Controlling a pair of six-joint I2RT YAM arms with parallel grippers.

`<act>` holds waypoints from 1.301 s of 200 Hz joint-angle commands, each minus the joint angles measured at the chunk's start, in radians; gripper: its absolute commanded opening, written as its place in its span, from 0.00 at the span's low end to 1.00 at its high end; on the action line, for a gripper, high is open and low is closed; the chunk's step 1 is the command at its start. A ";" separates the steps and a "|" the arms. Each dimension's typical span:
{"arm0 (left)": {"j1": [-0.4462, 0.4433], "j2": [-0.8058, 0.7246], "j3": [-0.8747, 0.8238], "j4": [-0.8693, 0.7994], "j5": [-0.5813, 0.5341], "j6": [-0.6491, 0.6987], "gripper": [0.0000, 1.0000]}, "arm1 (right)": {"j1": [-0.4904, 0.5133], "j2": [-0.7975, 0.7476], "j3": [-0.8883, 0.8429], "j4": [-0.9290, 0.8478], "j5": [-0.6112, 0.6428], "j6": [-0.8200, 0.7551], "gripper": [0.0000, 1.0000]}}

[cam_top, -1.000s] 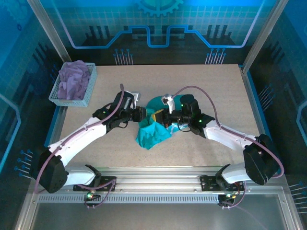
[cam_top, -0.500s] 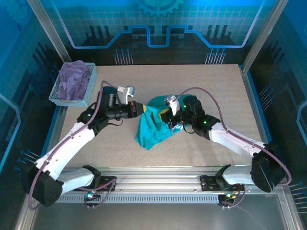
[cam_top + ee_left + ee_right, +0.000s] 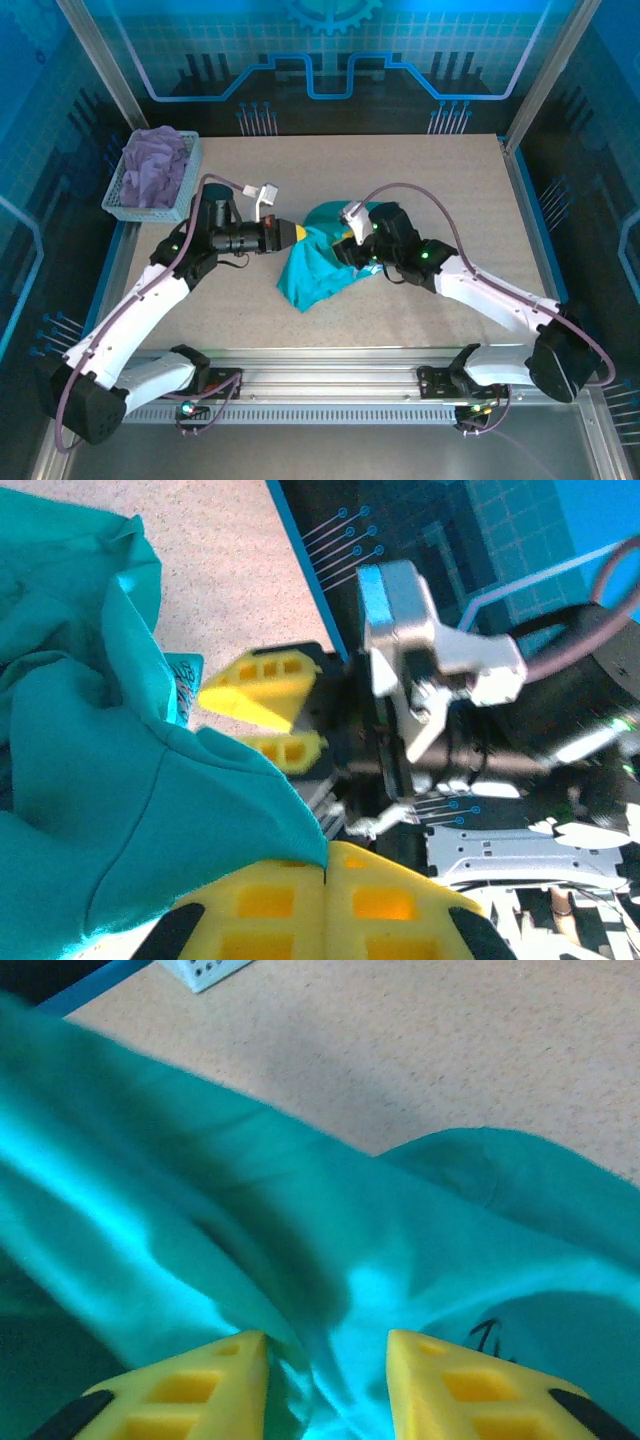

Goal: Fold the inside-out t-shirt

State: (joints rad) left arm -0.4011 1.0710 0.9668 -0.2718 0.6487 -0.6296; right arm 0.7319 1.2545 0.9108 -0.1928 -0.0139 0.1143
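Inside-out t-shirt: teal, crumpled in a heap at the middle of the table, raised toward its far edge.
Left gripper: at the heap's 11 o'clock edge, yellow fingers pressed together with a fold of teal cloth pinched in the seam.
Right gripper: at the heap's 1 o'clock, jaws parted, cloth bunched in the gap; whether the cloth is gripped is unclear.
In the way: the right wrist covers the shirt's far-right part from above.
Basket: at 10 o'clock, well apart, holding a lavender garment.
Black marking: on the cloth, unreadable.
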 commanded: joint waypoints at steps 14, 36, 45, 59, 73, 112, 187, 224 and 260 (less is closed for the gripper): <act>0.005 0.021 -0.007 0.047 0.014 -0.006 0.00 | 0.051 -0.089 -0.076 -0.009 -0.022 -0.017 0.46; 0.003 0.025 -0.007 0.054 0.014 -0.008 0.00 | 0.062 -0.070 -0.089 0.038 -0.017 0.009 0.50; 0.001 0.027 -0.008 0.058 0.013 -0.009 0.00 | 0.063 -0.048 -0.078 0.046 -0.015 0.014 0.52; 0.000 0.029 -0.010 0.057 0.016 -0.009 0.00 | 0.066 -0.005 -0.054 0.059 -0.001 0.014 0.59; -0.001 0.027 -0.010 0.057 0.015 -0.009 0.00 | 0.067 0.040 -0.037 0.058 0.036 0.020 0.60; -0.002 0.027 -0.017 0.065 0.004 -0.004 0.00 | 0.067 0.164 0.068 0.068 0.046 0.046 0.50; 0.011 0.064 -0.037 -0.028 -0.405 0.089 0.00 | -0.014 -0.020 -0.091 0.278 -0.326 0.134 0.00; 0.013 0.122 -0.034 -0.001 -0.428 0.101 0.00 | -0.066 -0.018 -0.133 0.427 -0.489 0.210 0.00; 0.016 0.127 -0.044 -0.020 -0.493 0.132 0.00 | -0.078 -0.006 -0.144 0.447 -0.495 0.203 0.06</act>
State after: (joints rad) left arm -0.3973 1.2026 0.9401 -0.2813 0.2428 -0.5426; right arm 0.6697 1.2465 0.7799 0.1696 -0.4355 0.2974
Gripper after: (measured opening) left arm 0.053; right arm 0.054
